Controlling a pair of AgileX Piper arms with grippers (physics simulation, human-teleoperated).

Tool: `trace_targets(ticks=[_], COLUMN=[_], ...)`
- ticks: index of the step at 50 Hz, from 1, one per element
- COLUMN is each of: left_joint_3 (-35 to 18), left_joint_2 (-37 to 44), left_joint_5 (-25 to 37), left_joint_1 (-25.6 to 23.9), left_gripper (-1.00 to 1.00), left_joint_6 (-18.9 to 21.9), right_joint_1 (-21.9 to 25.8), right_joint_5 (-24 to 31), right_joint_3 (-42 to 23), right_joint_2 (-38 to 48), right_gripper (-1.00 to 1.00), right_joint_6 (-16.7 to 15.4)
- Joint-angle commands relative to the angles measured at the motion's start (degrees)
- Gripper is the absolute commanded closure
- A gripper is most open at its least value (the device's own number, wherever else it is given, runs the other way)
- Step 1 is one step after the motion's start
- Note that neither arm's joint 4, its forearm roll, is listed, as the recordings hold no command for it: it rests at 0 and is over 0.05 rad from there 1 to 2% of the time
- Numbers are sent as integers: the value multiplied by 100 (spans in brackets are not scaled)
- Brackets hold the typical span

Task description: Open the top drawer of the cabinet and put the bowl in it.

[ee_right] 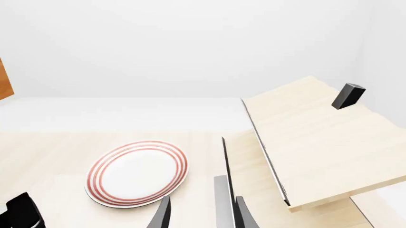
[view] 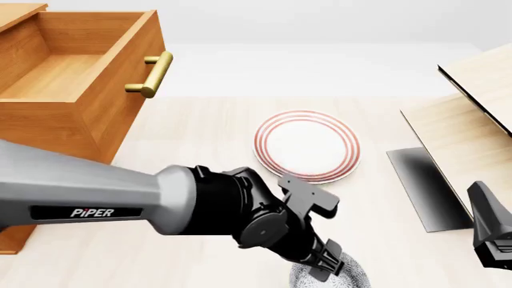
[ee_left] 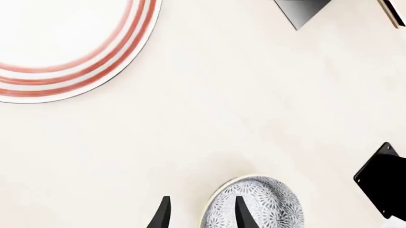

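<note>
The speckled grey-blue bowl [ee_left: 263, 202] sits on the table at the near edge of the front view [view: 352, 281], partly hidden by my left gripper and cut off by the picture's edge. My left gripper [ee_left: 201, 214] is open, pointing down just over the bowl, with one finger [ee_left: 241, 211] over the bowl's inside and the other outside its rim. The top drawer [view: 68, 72] of the orange-brown cabinet [view: 48, 144] stands pulled out and empty, its brass handle [view: 150, 75] facing right. My right gripper [ee_right: 201, 214] is open and empty, off at the right.
A white plate with red rings [view: 306, 146] lies mid-table between the bowl and the far edge; it also shows in the left wrist view [ee_left: 63, 42]. A pale light-wood structure [view: 480, 114] with a grey panel [view: 424, 186] stands at the right. The right arm [view: 490, 234] is at the right edge.
</note>
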Motion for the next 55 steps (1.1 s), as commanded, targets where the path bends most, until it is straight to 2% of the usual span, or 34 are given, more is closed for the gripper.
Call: trace_targets(ticks=[1, 28, 29, 38, 45, 53, 55], left_joint_3=[-66, -51, -55, 2, 119, 79, 15], left_joint_2=[160, 313, 318, 261, -147, -281, -317], left_joint_5=[-53, -164, -164, -256, -258, -246, -284], left_joint_1=[-98, -150, -154, -144, 40, 9, -114], left_gripper=[-100, -100, 100, 100, 100, 100, 100], left_joint_6=[-87, -184, -179, -193, 37, 64, -43], right_joint_1=[-1, -1, -1, -1, -1, -1, -1], right_joint_5=[-7, -7, -7, -7, -7, -7, -7], right_joint_3=[5, 5, 5, 5, 5, 5, 5], right_joint_2=[1, 1, 1, 1, 1, 1, 1], right_gripper=[-100, -100, -100, -100, -100, -100, -100], right_joint_6=[2, 2, 2, 2, 2, 2, 2])
